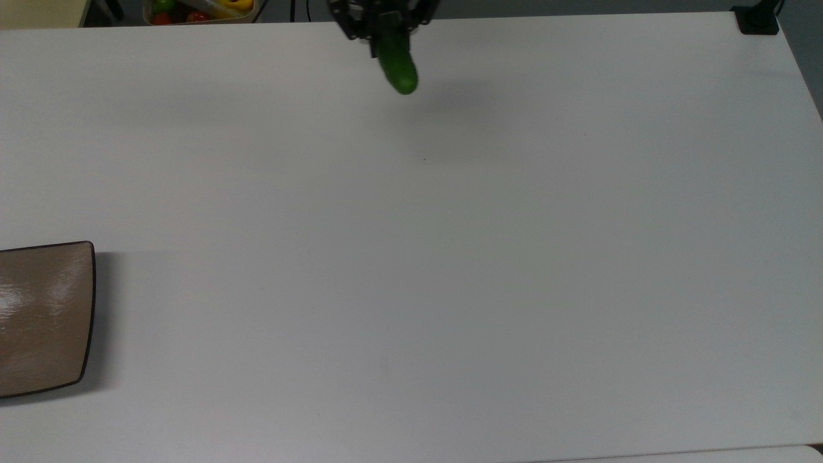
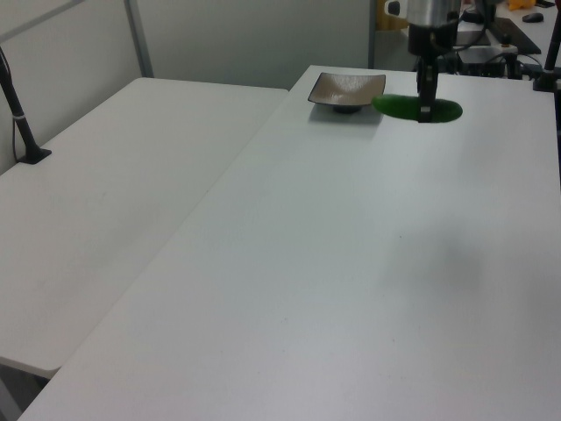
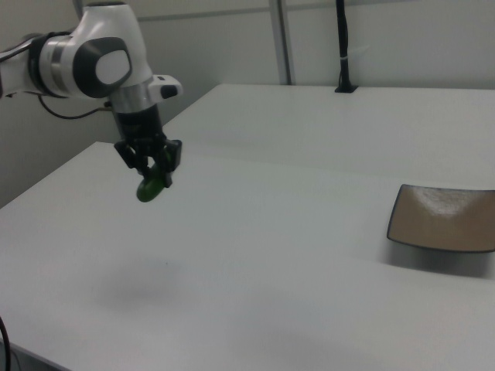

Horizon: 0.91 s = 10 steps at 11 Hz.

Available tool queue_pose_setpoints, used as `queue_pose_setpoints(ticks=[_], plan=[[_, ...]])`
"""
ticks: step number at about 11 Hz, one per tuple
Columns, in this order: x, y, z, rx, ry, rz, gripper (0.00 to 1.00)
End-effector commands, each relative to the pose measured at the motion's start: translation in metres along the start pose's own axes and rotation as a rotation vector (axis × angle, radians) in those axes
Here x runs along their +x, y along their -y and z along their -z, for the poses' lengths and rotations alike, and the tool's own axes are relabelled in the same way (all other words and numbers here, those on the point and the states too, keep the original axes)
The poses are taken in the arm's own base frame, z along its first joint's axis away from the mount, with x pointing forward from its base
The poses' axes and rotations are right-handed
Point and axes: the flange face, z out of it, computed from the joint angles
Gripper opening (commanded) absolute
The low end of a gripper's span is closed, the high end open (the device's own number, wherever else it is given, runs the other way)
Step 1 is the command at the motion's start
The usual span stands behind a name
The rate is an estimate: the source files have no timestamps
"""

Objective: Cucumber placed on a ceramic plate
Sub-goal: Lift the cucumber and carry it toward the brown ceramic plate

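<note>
Carrying the small dark-green cucumber (image 1: 397,66) clamped in our black two-finger gripper (image 3: 151,169) high above the white table (image 1: 450,257), we're mid-transport, so next we probably swing over the glossy tan-brown square ceramic plate (image 3: 442,218), well apart, and lower.

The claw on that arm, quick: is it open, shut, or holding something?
Gripper: shut on the cucumber, held in the air above the table, well away from the ceramic plate.

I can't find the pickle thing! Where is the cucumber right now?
The cucumber is up in the air, held in the robot's gripper above the white table. It shows at the top view's upper middle, far from the brown ceramic plate at the top view's left edge.
</note>
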Motion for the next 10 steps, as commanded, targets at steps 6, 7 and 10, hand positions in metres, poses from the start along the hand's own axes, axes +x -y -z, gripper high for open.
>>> queue_pose_setpoints(ticks=[6, 7, 10], plan=[[0.042, -0.2, -0.039, -0.128, -0.235, 0.004, 0.06], [0.047, -0.22, -0.048, -0.16, -0.284, -0.022, 0.06], [0.056, -0.292, -0.06, -0.208, -0.402, -0.132, 0.06]])
